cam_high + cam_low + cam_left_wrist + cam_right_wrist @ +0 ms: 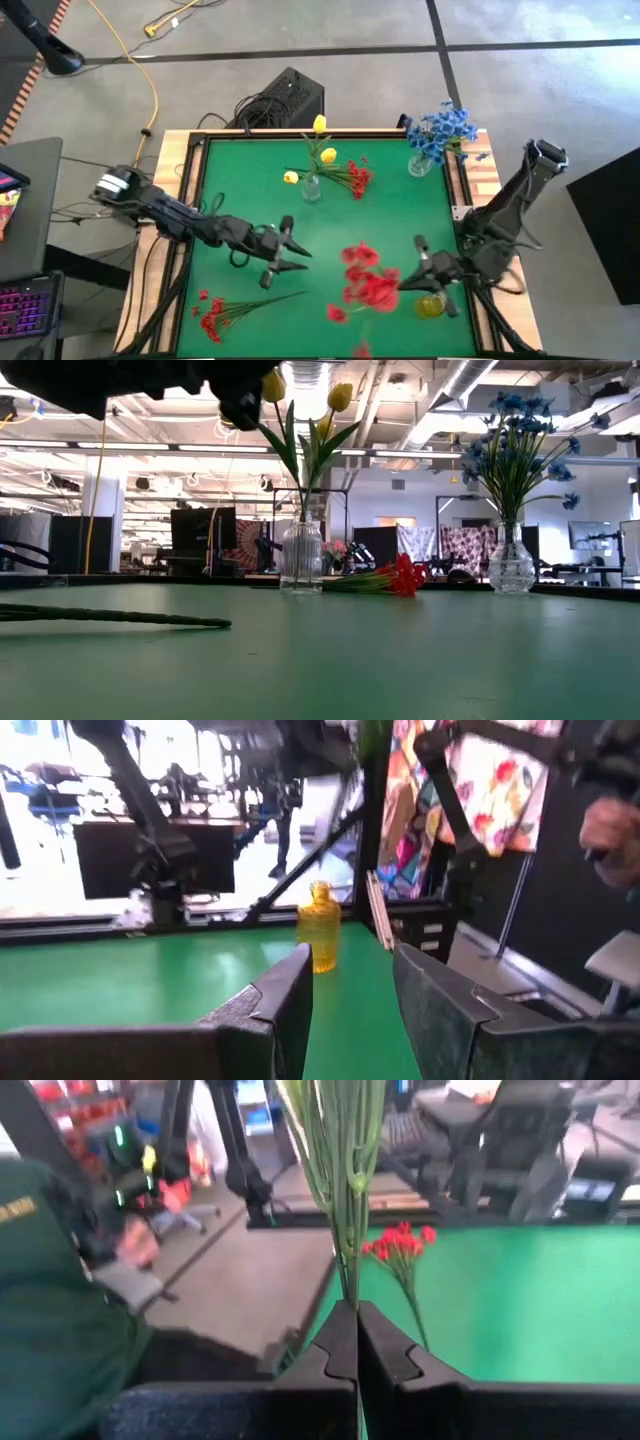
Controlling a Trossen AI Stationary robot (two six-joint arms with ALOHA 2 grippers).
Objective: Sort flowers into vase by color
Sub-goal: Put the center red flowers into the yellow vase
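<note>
My right gripper (408, 279) is over the near right part of the table, shut on a bunch of red flowers (365, 283) that shows blurred above the mat. A yellow bottle vase (430, 305) stands just beside it. My left gripper (296, 258) hovers open and empty near the table's middle, facing that yellow vase (318, 926). A clear vase with yellow tulips (313, 184) and a clear vase with blue flowers (424, 160) stand at the far side. Red sprigs (355, 178) lie beside the tulip vase, and another red sprig (215, 314) lies on the mat near left. My right gripper pinches several thin green stems (348, 1285) between its two shut fingers (385, 1350). The fingers come in roughly level from the table's right. The stems run out past the fingertips and the red blooms (372, 290) are lifted clear of the table.
A raised black frame (190, 190) borders the green mat. Cables and a black box (290, 98) lie beyond the far edge. A person's hand (610, 830) and a person in a green sleeve (50, 1310) show beyond the near side. Bare mat (250, 180) lies far left.
</note>
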